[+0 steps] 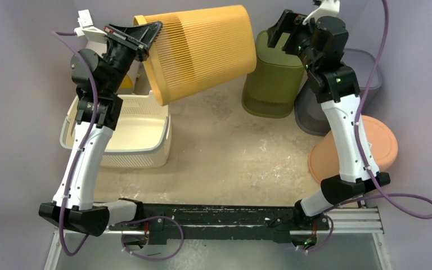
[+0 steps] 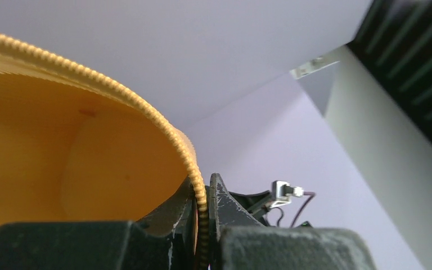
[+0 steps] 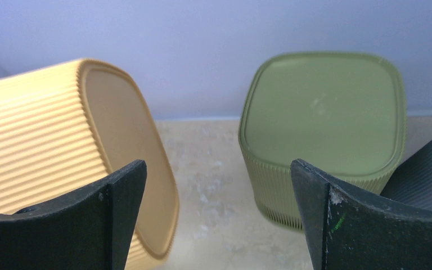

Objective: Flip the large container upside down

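One yellow bin [image 1: 202,50] tilted, rim clamped in left claw [image 1: 149,31]; right claw [image 3: 218,163] apart; one green bin [image 1: 273,79] upturned

large container [image 1: 202,53]: orange-yellow plastic bin, fine ribs along the outer wall, tapered, rounded-square section. It is tipped onto its side and held up over the far centre-left of the worktop [image 1: 230,152]. The wide open mouth faces left and the closed flat base [image 3: 129,163] faces right. The long axis is roughly level, with the mouth end hanging a bit lower. The inside is smooth and looks empty [image 2: 62,152]. The beaded rim [image 2: 199,194] is pinched in the left gripper [image 1: 149,34], one finger inside and one outside.
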`<control>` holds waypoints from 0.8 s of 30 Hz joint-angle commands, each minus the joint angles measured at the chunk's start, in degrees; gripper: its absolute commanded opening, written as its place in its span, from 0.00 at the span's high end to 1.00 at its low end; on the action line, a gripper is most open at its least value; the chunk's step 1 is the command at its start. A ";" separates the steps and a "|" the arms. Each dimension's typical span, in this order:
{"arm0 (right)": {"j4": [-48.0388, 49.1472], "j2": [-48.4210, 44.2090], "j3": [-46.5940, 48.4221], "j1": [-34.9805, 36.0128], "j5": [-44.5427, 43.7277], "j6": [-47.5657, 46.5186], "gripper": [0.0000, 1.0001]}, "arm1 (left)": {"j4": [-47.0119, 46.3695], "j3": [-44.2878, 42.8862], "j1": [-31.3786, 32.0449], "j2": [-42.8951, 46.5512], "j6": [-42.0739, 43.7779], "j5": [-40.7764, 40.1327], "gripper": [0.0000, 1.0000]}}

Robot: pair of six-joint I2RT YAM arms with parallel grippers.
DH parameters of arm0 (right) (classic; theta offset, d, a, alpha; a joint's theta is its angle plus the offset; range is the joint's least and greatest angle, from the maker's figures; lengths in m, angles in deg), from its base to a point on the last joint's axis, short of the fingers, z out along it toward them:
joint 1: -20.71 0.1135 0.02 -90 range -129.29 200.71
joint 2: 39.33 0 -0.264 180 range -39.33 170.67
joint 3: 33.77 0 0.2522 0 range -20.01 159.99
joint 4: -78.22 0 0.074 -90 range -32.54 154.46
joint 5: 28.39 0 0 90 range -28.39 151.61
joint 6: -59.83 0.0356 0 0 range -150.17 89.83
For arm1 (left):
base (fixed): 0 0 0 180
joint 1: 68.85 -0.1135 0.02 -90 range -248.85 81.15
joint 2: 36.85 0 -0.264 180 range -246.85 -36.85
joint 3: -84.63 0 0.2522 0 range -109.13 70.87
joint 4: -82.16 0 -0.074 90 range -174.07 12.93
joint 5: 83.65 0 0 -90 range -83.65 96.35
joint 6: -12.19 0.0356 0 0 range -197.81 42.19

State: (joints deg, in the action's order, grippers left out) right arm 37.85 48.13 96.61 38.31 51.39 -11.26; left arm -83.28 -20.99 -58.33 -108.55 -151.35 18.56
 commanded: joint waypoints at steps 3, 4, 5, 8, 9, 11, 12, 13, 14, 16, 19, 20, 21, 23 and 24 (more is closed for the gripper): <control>2.06 2.90 11.47 -1.51 -2.62 -2.13 0.00 | -34.50 8.19 8.38 2.03 -15.37 -2.57 1.00; 1.75 3.23 12.61 -1.52 -2.57 -2.35 0.00 | -36.03 10.22 10.36 1.55 -15.85 -2.93 1.00; 1.64 3.40 13.49 -1.55 -2.41 -2.45 0.00 | -38.25 12.54 12.16 0.90 -16.61 -3.04 1.00; 1.50 3.35 14.65 -1.62 -1.67 -2.76 0.00 | -45.72 20.86 16.69 -0.75 -20.40 -4.40 1.00; 1.38 3.27 14.83 -1.61 -1.34 -3.01 0.00 | -46.79 22.79 17.84 -1.18 -21.13 -4.84 1.00; 0.86 3.16 15.36 -1.65 -1.13 -3.67 0.00 | -49.11 25.74 20.09 -2.07 -21.36 -5.31 1.00; 0.60 3.09 15.61 -1.62 -1.15 -4.22 0.00 | -49.95 27.20 21.20 -2.49 -21.62 -5.66 1.00; 0.38 3.03 16.03 -1.61 -1.49 -5.08 0.00 | -51.97 28.86 22.21 -3.10 -22.03 -5.84 1.00; 0.30 2.87 16.32 -1.65 -1.70 -6.03 0.00 | -52.88 30.50 22.97 -3.34 -22.16 -6.01 1.00; 0.64 2.33 17.15 -1.61 -3.32 -7.82 0.00 | -54.26 33.98 24.34 -3.83 -22.17 -6.60 1.00; 2.71 0.54 16.89 -1.61 -3.50 -9.54 0.00 | -57.03 38.66 25.23 -4.72 -22.18 -7.37 1.00; 3.07 0.18 16.74 -1.61 -3.12 -9.81 0.00 | -59.09 40.38 25.32 -5.34 -23.78 -7.89 1.00; 3.04 0.07 16.80 -1.61 -2.44 -9.88 0.00 | -62.47 42.03 25.52 -6.40 -25.77 -8.69 1.00; 2.42 0.22 16.90 -1.62 -0.34 -10.04 0.00 | -70.15 44.25 26.15 -9.18 -29.63 -9.92 1.00; 2.06 0.25 16.79 -1.61 0.69 -10.07 0.00 | -73.54 44.79 26.68 -10.66 -30.96 -10.71 1.00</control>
State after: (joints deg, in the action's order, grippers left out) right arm 37.47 50.64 111.21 36.56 49.32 -18.95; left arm -128.61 23.23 -32.67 -117.17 -171.39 13.29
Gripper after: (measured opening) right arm 0.998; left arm 0.041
